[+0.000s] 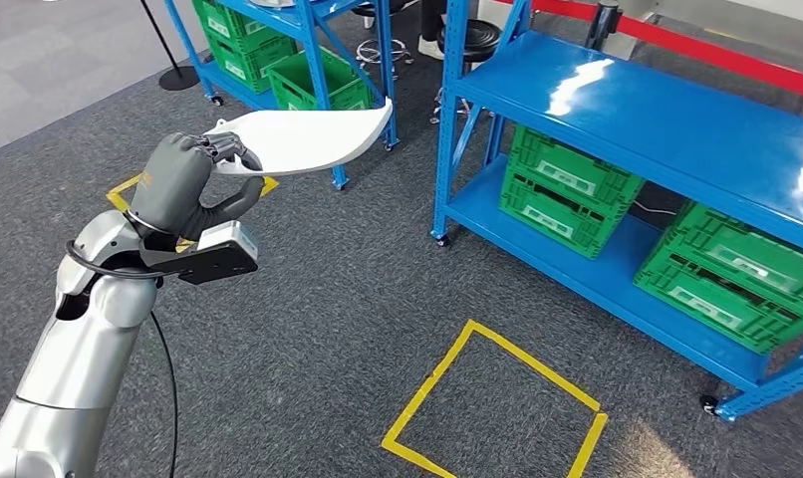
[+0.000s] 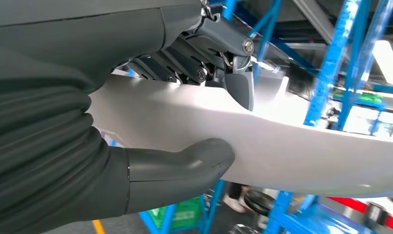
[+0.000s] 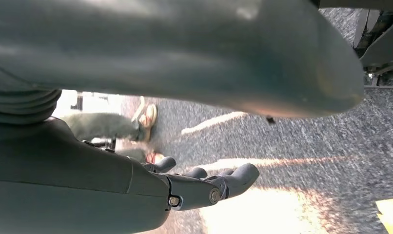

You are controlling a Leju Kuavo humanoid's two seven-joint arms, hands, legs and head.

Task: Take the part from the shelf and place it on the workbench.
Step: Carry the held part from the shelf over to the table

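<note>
The part is a flat, curved white plastic panel (image 1: pixel 303 139). My left hand (image 1: pixel 183 179) holds it by one end, raised above the grey carpet, with the panel reaching out toward the blue shelves. Up close, the white panel (image 2: pixel 282 146) lies between the thumb (image 2: pixel 185 163) on one face and the darker fingers (image 2: pixel 233 73) on the other. My right hand (image 3: pixel 204 183) hangs over the carpet with its fingers spread and nothing in it.
A blue rack (image 1: pixel 676 129) with green crates (image 1: pixel 567 189) stands to the right. A second blue rack with green crates (image 1: pixel 288 60) stands at the back. A yellow tape square (image 1: pixel 497 403) marks the carpet ahead. A person's legs and shoes (image 3: pixel 136 122) stand nearby.
</note>
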